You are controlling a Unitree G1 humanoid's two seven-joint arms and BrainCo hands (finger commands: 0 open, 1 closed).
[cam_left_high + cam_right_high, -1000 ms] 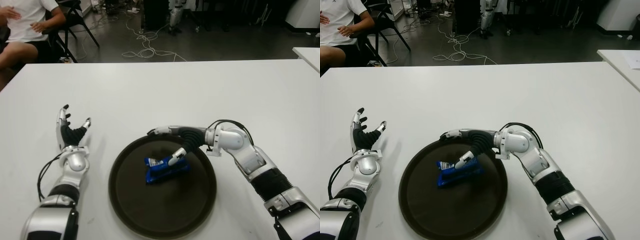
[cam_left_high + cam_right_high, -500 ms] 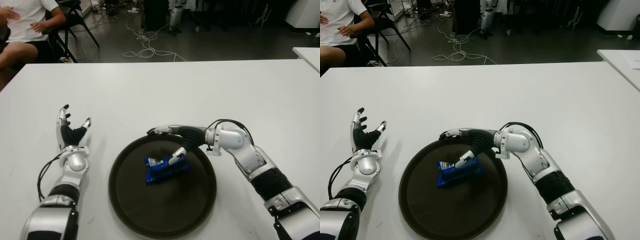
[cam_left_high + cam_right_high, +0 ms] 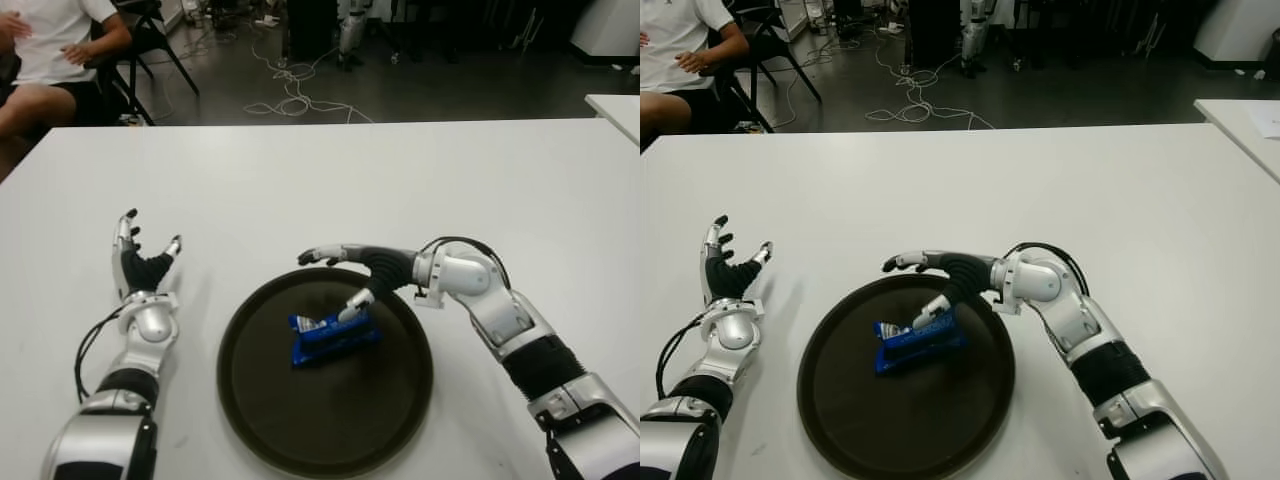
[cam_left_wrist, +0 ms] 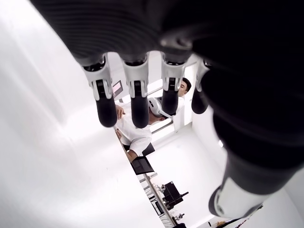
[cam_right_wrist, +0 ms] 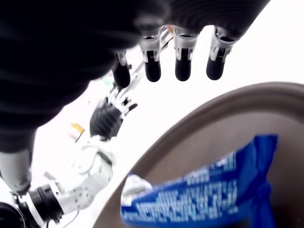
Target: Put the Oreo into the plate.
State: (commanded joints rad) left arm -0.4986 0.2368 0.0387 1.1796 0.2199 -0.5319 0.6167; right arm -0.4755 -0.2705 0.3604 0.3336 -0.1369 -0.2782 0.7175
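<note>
The plate [image 3: 250, 400] is big, round and dark brown. It sits on the white bench [image 3: 400, 180], close to the robot, between its two arms.

The Oreo [image 3: 334, 338] lies flat inside the plate, a bit past the middle, toward the far rim. It is a blue pack with a small white part at its left end. It looks a little crinkled and lies a bit slanted.

The right hand [image 3: 362, 272] reaches in from the right, over the far edge of the plate. Its fingers [image 5: 183, 64] are stretched out straight and spread, so the hand is open and grips nothing. The thumb [image 3: 355, 301] points down at the top of the Oreo. Its tip is right at the pack, but you cannot tell if it touches.

The left hand [image 3: 141, 272] shows on the bench to the left of the plate, well apart from it. Its fingers [image 4: 139, 102] point up and are spread out. This hand is open too and holds nothing.

Far back, past the bench, a person [image 3: 45, 50] in a white shirt sits on a chair. Cables [image 3: 290, 95] lie on the dark floor [image 3: 450, 85] there.
</note>
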